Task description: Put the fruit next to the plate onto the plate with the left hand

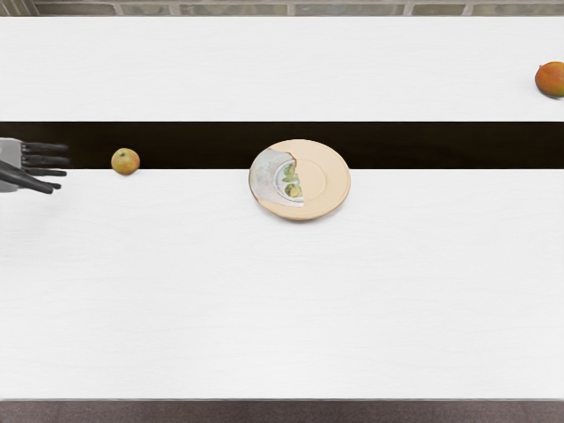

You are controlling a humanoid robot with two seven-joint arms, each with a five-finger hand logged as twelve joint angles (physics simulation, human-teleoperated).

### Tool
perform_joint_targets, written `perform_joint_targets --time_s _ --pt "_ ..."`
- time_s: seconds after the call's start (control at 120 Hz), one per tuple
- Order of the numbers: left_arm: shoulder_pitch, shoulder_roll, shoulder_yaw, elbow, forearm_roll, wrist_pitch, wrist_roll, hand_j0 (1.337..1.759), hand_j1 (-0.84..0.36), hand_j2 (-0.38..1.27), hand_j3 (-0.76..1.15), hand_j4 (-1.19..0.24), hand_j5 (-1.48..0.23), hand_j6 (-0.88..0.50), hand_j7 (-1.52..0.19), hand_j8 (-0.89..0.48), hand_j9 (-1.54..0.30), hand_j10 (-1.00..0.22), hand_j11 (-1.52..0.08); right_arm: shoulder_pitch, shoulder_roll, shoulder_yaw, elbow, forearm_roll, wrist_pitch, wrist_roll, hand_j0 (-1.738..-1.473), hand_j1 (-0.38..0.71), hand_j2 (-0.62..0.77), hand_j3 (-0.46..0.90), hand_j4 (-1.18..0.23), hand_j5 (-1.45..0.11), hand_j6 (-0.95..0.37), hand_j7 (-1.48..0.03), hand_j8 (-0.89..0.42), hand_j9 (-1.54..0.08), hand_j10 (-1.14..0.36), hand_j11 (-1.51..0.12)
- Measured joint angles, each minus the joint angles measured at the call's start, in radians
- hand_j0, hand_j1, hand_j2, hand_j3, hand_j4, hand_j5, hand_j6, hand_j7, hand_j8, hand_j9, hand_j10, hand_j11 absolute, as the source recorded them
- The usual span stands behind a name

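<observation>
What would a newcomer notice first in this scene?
The tan plate, partly grey-patterned, sits mid-table at the edge of a dark gap. A small yellowish fruit lies to its left, apart from it, with the left hand open just beyond, at the picture's left edge. A reddish fruit sits far back right.

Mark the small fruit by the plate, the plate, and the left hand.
small fruit [125, 161], head view, centre of its skin.
plate [333, 179], head view, bare right part.
left hand [31, 165], head view, base of the fingers.
</observation>
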Motion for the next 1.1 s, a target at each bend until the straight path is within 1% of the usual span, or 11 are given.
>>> perform_joint_targets --time_s 0.192,0.3,0.392,0.542,0.617,0.75,0.808,0.842,0.883,0.967,1.1 --pt "-0.010 -0.002 0.004 0.008 0.019 -0.001 0.000 1.658 0.31 0.01 0.00 -0.03 -0.04 -0.04 -0.05 -0.04 -0.04 -0.03 -0.05 0.000 0.000 -0.001 -0.001 0.000 0.000 0.000 -1.658 -0.35 0.00 0.00 0.00 0.00 0.00 0.00 0.00 0.00 0.00 0.00" --pt "-0.101 -0.011 0.005 -0.016 0.201 0.000 0.000 1.658 0.30 0.01 0.00 -0.04 -0.05 -0.04 -0.05 -0.04 -0.05 -0.04 -0.05 -0.001 0.000 -0.001 -0.001 0.000 0.000 0.000 -1.658 -0.35 0.00 0.00 0.00 0.00 0.00 0.00 0.00 0.00 0.00 0.00" --pt "-0.144 -0.095 0.019 -0.041 0.355 0.000 0.000 1.658 0.30 0.01 0.00 -0.04 -0.05 -0.04 -0.06 -0.04 -0.05 -0.04 -0.05 -0.001 0.000 -0.001 -0.001 0.000 0.000 0.000 -1.658 -0.35 0.00 0.00 0.00 0.00 0.00 0.00 0.00 0.00 0.00 0.00" --pt "-0.332 -0.192 0.240 -0.053 0.458 0.035 0.000 1.658 0.30 0.01 0.00 -0.05 -0.06 -0.05 -0.06 -0.05 -0.06 -0.04 -0.06 -0.001 0.000 -0.001 -0.001 0.000 0.000 0.000 -1.658 -0.35 0.00 0.00 0.00 0.00 0.00 0.00 0.00 0.00 0.00 0.00" --pt "-0.354 -0.225 0.358 -0.050 0.492 0.125 0.000 1.658 0.30 0.01 0.00 -0.05 -0.06 -0.05 -0.06 -0.05 -0.06 -0.05 -0.06 -0.001 0.000 0.000 -0.001 0.000 0.000 0.000 -1.658 -0.35 0.00 0.00 0.00 0.00 0.00 0.00 0.00 0.00 0.00 0.00" --pt "-0.359 -0.328 0.442 0.035 0.597 0.277 0.000 1.658 0.30 0.01 0.00 -0.05 -0.06 -0.05 -0.06 -0.05 -0.06 -0.05 -0.06 -0.001 0.000 0.000 -0.001 0.000 0.000 0.000 -1.658 -0.35 0.00 0.00 0.00 0.00 0.00 0.00 0.00 0.00 0.00 0.00" --pt "-0.407 -0.340 0.469 0.065 0.626 0.323 0.000 1.658 0.29 0.01 0.00 -0.05 -0.06 -0.05 -0.06 -0.05 -0.06 -0.05 -0.06 -0.001 0.000 0.000 -0.001 0.000 0.000 0.000 -1.658 -0.35 0.00 0.00 0.00 0.00 0.00 0.00 0.00 0.00 0.00 0.00" --pt "-0.430 -0.389 0.497 0.091 0.637 0.344 0.000 1.658 0.29 0.01 0.00 -0.05 -0.06 -0.05 -0.06 -0.05 -0.06 -0.05 -0.06 -0.001 0.000 -0.001 -0.001 0.000 0.000 0.000 -1.658 -0.35 0.00 0.00 0.00 0.00 0.00 0.00 0.00 0.00 0.00 0.00" --pt "-0.435 -0.431 0.530 0.134 0.645 0.364 0.000 1.658 0.29 0.01 0.00 -0.05 -0.06 -0.05 -0.06 -0.05 -0.06 -0.05 -0.06 -0.001 0.000 -0.001 -0.001 0.000 0.000 0.000 -1.658 -0.35 0.00 0.00 0.00 0.00 0.00 0.00 0.00 0.00 0.00 0.00" --pt "-0.442 -0.457 0.577 0.205 0.656 0.391 0.000 1.658 0.29 0.01 0.00 -0.05 -0.06 -0.05 -0.06 -0.05 -0.06 -0.05 -0.06 -0.001 0.000 -0.001 -0.001 0.000 0.000 0.000 -1.658 -0.35 0.00 0.00 0.00 0.00 0.00 0.00 0.00 0.00 0.00 0.00" --pt "-0.443 -0.534 0.625 0.257 0.662 0.414 0.000 1.658 0.29 0.01 0.00 -0.05 -0.06 -0.05 -0.06 -0.05 -0.06 -0.05 -0.06 -0.001 0.000 -0.001 -0.001 0.000 0.000 0.000 -1.658 -0.35 0.00 0.00 0.00 0.00 0.00 0.00 0.00 0.00 0.00 0.00"
